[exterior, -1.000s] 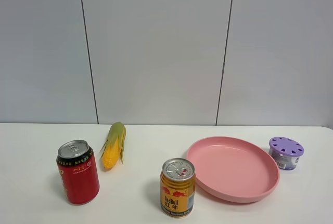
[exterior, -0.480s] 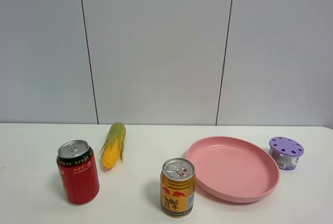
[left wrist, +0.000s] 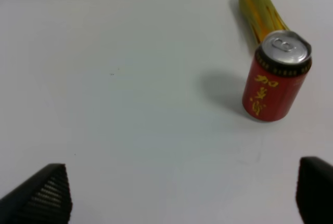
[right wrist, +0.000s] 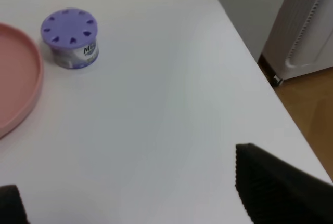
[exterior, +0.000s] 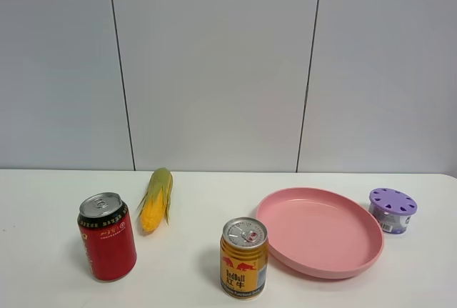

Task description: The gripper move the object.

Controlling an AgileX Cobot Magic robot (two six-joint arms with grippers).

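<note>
The object, a small squat container with a purple holed lid [exterior: 393, 210], stands on the white table at the far right, just right of the pink plate [exterior: 319, 261]. It also shows in the right wrist view [right wrist: 69, 45], apart from my right gripper [right wrist: 140, 203], which is open and empty with only its black fingertips [right wrist: 276, 190] in view. My left gripper [left wrist: 177, 203] is open and empty over bare table, its fingertips [left wrist: 41, 195] wide apart, short of the red can [left wrist: 274, 83]. Neither gripper shows in the exterior high view.
A red can [exterior: 107, 246] stands at the front left, an ear of corn [exterior: 156, 199] behind it. A gold Red Bull can [exterior: 243, 257] stands at the front middle. The table's right edge [right wrist: 260, 73] runs close to the container; a white appliance [right wrist: 307, 26] stands beyond it.
</note>
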